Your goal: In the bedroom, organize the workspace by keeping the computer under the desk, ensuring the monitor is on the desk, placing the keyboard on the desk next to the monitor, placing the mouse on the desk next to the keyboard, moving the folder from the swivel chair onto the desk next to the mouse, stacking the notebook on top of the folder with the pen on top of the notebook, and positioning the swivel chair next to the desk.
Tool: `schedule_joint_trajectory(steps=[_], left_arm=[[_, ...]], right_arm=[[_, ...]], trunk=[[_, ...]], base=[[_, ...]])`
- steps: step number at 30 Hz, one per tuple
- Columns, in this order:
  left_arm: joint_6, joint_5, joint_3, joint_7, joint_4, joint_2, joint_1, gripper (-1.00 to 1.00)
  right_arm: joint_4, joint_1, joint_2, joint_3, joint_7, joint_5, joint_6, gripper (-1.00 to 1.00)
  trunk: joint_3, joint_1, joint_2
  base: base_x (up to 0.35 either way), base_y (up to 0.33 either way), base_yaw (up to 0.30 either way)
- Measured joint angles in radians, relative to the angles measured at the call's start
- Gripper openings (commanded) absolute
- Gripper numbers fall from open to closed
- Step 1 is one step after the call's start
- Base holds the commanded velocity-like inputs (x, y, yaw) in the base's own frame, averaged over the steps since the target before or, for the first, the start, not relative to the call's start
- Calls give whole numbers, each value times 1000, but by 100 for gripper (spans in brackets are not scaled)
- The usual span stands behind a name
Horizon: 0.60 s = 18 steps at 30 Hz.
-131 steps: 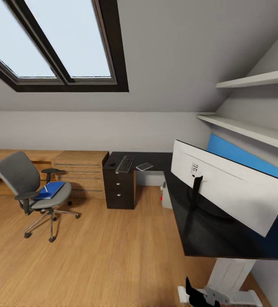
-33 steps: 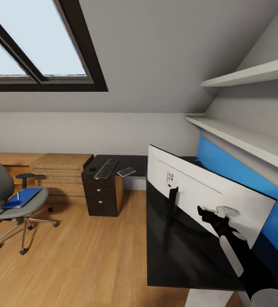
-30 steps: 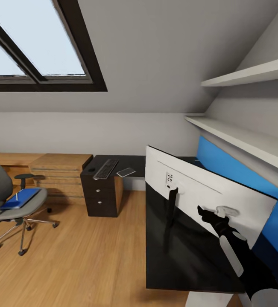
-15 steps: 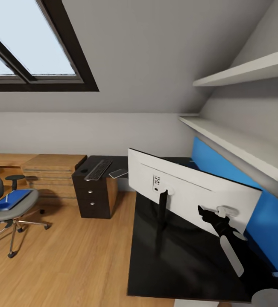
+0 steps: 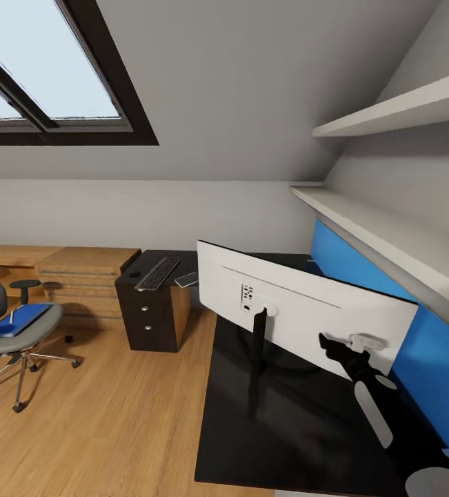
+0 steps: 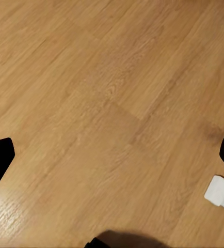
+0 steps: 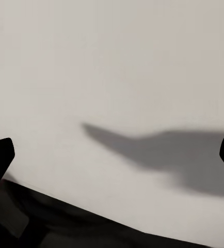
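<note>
The monitor stands on the glossy black desk, its white back towards me and its black stand arm in the middle. My right gripper is open, close up to the lower right of that back. The keyboard lies on the desk's far wing above the black drawers. On the swivel chair at the left edge rests the blue folder. My left gripper hangs open over the wooden floor. The computer is hidden.
A small flat grey item lies beside the keyboard. A light wooden chest of drawers stands left of the desk. A long blue wall panel and two white shelves line the right wall. A white piece sits on the floor.
The whole view has slid, so the camera moved: desk and chair now sit further left in the picture. Since the earliest frame my right arm has risen from low down to the monitor's back.
</note>
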Motion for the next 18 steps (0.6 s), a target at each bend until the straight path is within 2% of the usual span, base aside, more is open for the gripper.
schedule_joint_trajectory(steps=[7, 12, 16, 18], left_arm=[[0, -3, 2, -2, 0, 2, 0, 100], [-2, -7, 1, -5, 0, 4, 0, 100], [-2, -7, 1, -4, 0, 4, 0, 100], [-2, -7, 0, -4, 0, 4, 0, 100]], right_arm=[[4, 0, 4, 2, 2, 4, -1, 100], [29, 0, 4, 5, 2, 4, -23, 100], [81, -1, 4, 7, 1, 5, -46, 100], [125, -3, 4, 7, -12, 30, -51, 100]], trunk=[[0, 0, 0], [0, 0, 0], [0, 0, 0], [0, 0, 0]], base=[[25, 0, 0], [228, 0, 0], [72, 0, 0], [12, 0, 0]])
